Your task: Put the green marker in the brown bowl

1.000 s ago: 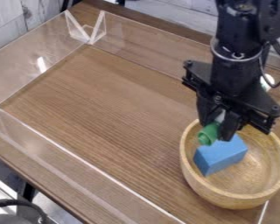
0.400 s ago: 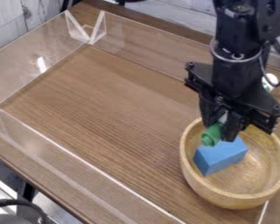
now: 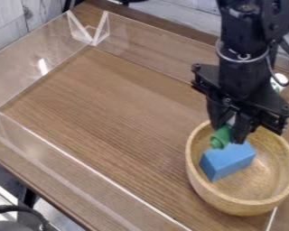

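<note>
On my left the wooden table [image 3: 98, 99] lies bare inside its clear walls. To the right, my gripper [image 3: 235, 135] points down over the brown bowl [image 3: 231, 203], fingers pinching the green marker [image 3: 219, 138], its tip just above the blue block [image 3: 228, 161] lying inside. I judge the carry done; only the release is left.
</note>
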### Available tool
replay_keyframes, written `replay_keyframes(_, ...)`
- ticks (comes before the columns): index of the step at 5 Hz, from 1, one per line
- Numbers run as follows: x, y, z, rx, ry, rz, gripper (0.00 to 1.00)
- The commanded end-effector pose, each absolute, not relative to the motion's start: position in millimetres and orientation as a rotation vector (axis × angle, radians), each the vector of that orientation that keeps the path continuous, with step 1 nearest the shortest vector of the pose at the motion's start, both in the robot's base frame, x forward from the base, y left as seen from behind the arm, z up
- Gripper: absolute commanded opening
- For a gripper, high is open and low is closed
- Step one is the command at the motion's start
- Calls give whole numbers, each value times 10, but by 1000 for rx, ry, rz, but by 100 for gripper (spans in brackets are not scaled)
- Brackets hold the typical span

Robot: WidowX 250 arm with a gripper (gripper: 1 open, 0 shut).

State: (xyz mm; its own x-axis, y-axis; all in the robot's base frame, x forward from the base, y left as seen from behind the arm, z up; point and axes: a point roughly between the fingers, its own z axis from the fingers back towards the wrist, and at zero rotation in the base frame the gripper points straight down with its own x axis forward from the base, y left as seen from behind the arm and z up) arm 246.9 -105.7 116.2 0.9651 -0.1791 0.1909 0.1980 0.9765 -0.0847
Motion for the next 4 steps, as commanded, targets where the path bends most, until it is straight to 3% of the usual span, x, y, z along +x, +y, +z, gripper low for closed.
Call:
replay_keyframes(1, 2513, -1043, 1261, -124, -225, -179, 0)
replay_keyframes(2, 2523, -1037, 1253, -133, -229, -173, 100)
replay_keyframes(4, 2523, -1035, 1243, -141, -221, -172, 100)
